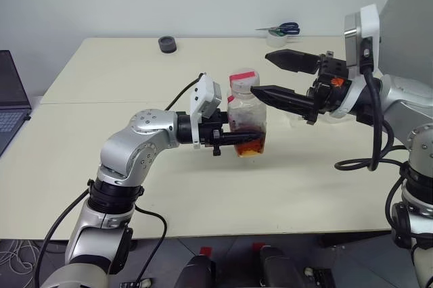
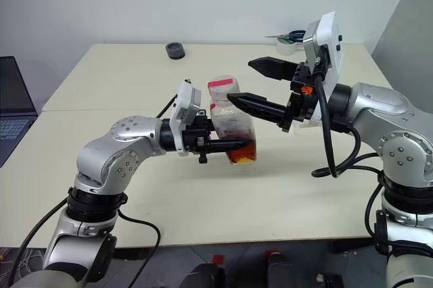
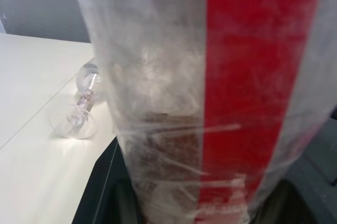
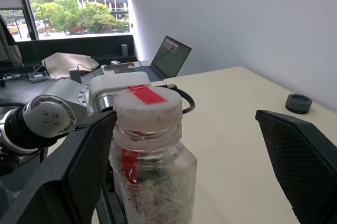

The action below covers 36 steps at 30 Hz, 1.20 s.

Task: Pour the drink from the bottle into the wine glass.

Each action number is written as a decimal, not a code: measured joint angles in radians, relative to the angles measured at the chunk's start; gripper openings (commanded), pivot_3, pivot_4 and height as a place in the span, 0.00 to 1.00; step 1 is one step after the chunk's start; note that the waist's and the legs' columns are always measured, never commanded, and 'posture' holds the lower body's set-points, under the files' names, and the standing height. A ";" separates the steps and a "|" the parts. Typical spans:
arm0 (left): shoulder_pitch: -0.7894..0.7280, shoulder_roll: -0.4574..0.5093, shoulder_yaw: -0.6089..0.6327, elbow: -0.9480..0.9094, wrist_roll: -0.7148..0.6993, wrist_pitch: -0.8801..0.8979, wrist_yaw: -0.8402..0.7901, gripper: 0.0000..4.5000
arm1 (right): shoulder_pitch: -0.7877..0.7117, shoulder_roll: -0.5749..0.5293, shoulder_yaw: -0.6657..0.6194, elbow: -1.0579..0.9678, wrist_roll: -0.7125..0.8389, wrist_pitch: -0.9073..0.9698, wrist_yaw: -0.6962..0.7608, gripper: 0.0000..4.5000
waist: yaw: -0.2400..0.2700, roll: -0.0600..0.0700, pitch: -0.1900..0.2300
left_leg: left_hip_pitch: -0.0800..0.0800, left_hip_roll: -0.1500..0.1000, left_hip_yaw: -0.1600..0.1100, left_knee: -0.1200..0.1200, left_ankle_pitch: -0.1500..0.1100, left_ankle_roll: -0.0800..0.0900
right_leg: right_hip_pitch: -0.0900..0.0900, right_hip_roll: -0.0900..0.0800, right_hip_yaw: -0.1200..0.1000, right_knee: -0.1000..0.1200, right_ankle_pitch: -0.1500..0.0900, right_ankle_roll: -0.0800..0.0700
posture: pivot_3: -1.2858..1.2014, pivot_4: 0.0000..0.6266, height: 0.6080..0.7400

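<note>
Behind right gripper [image 1: 274, 75], fingers spread beside cap: wine glass [image 3: 79, 113]; left gripper [image 2: 230, 145] clamps bottle [image 2: 230, 122].

silver jointed arms, black cables, white wrist cameras, 2 black-fingered grippers

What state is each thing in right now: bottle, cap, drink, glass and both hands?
bottle: upright, held off the table.
cap: still on the bottle.
drink: small amount at the bottle's bottom, unpoured.
wine glass: standing on the table, partly hidden behind the bottle.
left hand: shut on the bottle's lower body.
right hand: open, fingers either side of the cap.
laptop: open.
</note>
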 measured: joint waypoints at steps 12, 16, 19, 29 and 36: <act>0.000 -0.005 0.000 0.000 0.000 -0.001 0.000 0.40 | 0.023 -0.005 -0.013 -0.012 0.068 0.028 -0.014 1.00 | 0.000 0.000 0.000 | 0.000 0.000 0.000 0.000 0.000 0.000 | 0.000 0.000 0.000 0.000 0.000 0.000 | 0.52 0.24 1.00; -0.002 -0.008 0.000 0.001 0.001 -0.003 -0.001 0.40 | -0.005 0.015 -0.006 -0.003 0.074 0.029 -0.024 1.00 | -0.001 0.000 0.000 | 0.000 0.000 0.000 0.000 0.000 0.000 | 0.000 0.000 0.000 0.000 0.000 0.000 | 0.52 0.24 1.00; -0.006 -0.008 0.000 0.002 0.001 -0.003 -0.002 0.40 | -0.039 0.045 0.005 0.014 0.075 0.028 -0.036 1.00 | -0.001 0.000 0.000 | 0.000 0.000 0.000 0.000 0.000 0.000 | 0.000 0.000 0.000 0.000 0.000 0.000 | 0.52 0.24 1.00; -0.010 -0.009 -0.001 0.003 0.002 -0.003 -0.002 0.40 | -0.093 0.119 0.066 0.059 0.044 0.015 -0.032 1.00 | -0.001 0.000 0.000 | 0.000 0.000 0.000 0.000 0.000 0.000 | 0.000 0.000 0.000 0.000 0.000 0.000 | 0.52 0.24 1.00; -0.010 -0.009 -0.001 0.003 0.002 -0.003 -0.001 0.40 | -0.093 0.121 0.067 0.067 0.039 0.015 -0.022 0.78 | 0.000 0.000 0.000 | 0.000 0.000 0.000 0.000 0.000 0.000 | 0.000 0.000 0.000 0.000 0.000 0.000 | 0.52 0.24 1.00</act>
